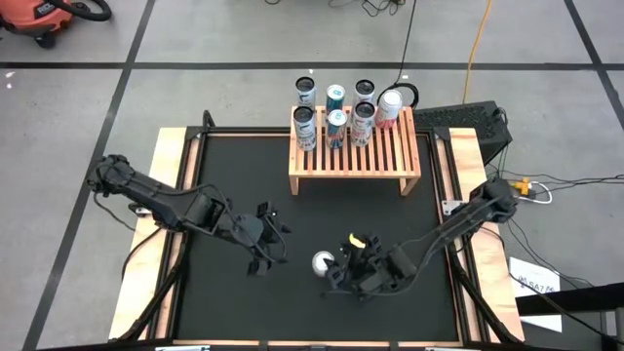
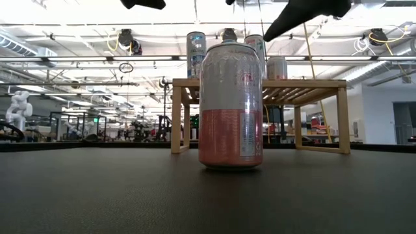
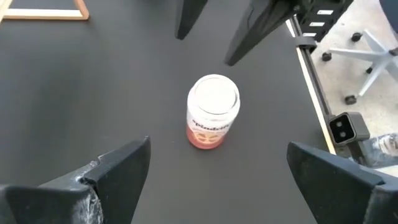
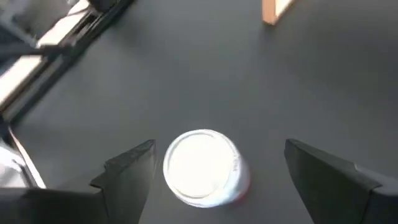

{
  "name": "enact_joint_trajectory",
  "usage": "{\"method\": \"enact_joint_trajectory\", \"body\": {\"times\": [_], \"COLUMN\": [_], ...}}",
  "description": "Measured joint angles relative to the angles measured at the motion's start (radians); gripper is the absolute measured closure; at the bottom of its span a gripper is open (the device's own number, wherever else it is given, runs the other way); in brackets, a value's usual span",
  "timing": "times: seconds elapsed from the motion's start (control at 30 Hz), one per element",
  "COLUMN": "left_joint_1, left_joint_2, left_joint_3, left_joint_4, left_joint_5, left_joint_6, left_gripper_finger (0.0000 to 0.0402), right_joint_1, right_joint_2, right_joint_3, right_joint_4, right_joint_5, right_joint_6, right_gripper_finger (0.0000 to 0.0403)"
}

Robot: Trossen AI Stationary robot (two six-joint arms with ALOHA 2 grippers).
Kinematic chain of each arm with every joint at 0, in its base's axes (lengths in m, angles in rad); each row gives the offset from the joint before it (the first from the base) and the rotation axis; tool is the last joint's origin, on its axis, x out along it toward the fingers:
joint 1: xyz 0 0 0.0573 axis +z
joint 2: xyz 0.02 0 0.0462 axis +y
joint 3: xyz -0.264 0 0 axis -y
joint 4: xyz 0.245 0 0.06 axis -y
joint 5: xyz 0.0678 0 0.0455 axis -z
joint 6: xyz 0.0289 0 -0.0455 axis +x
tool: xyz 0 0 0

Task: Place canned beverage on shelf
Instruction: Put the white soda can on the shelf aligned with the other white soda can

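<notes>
A white and pink can (image 1: 323, 261) stands upright on the black mat, near the table's front; it also shows in the low view (image 2: 231, 104). My right gripper (image 1: 340, 273) is open just right of the can and higher than it. In the right wrist view (image 4: 219, 148) its fingers show on either side of the can's top (image 4: 200, 165) without touching. My left gripper (image 1: 266, 252) is open and empty to the can's left, facing the can (image 3: 213, 118). The light-wood slatted shelf (image 1: 356, 156) stands at the far side with several cans (image 1: 336, 122) upright on its slats.
Bare black mat lies between the can and the shelf's legs (image 2: 177, 117). More cans (image 1: 334, 95) stand along the shelf's far edge. The table's wooden border (image 1: 478, 244) runs along both sides. Cables and a power box (image 1: 468, 115) lie beyond the shelf's right end.
</notes>
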Motion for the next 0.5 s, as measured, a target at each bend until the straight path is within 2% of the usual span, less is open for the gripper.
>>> {"method": "enact_joint_trajectory", "body": {"times": [0.13,0.5], "left_joint_1": [-0.005,-0.018], "left_joint_2": [0.004,0.005], "left_joint_3": [0.000,0.000], "left_joint_4": [-0.002,-0.048], "left_joint_5": [-0.021,-0.020], "left_joint_6": [-0.005,-0.008], "left_gripper_finger": [0.0027,0.0027], "right_joint_1": [-0.002,0.007], "right_joint_2": [0.035,0.073], "right_joint_3": [0.048,0.052], "right_joint_4": [-0.023,0.037], "right_joint_5": [-0.001,-0.007], "right_joint_6": [0.088,0.033], "right_gripper_finger": [0.0065,0.0065]}}
